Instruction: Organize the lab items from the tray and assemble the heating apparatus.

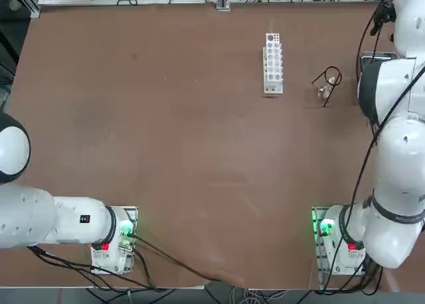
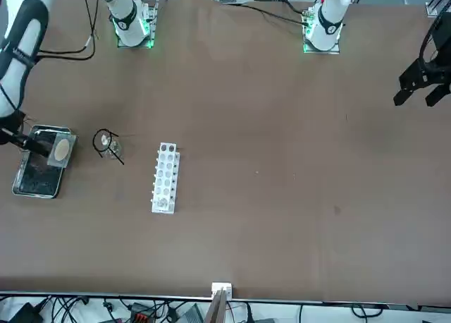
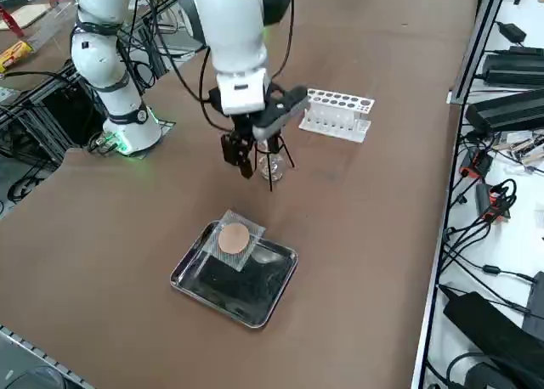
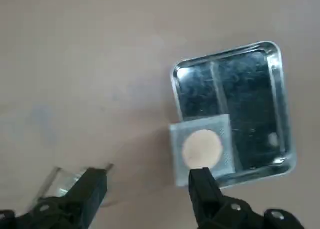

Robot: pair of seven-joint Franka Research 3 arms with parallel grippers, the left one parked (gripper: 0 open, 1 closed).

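The small shiny metal tray [image 3: 189, 268] sits on the brown table near its right edge. The square mesh [image 3: 234, 239] with a tan round centre rests on the tray's rim nearest the stand and overhangs it; it also shows as the mesh [image 4: 202, 149] on the tray [image 4: 226, 53]. The dark wire stand [image 3: 274, 161] straddles the clear glass burner [image 1: 325, 90] between the tray and the rack. My right gripper [image 3: 240, 161] hangs open and empty above the table between stand and tray. In the wrist view the gripper [image 4: 147, 189] has one fingertip [image 4: 201, 181] beside the mesh.
A white many-holed rack [image 1: 273, 62] stands further left of the stand, also seen as the rack [image 3: 337, 113]. Cables and equipment lie off the table's edges. My right arm's body hides the tray from overhead.
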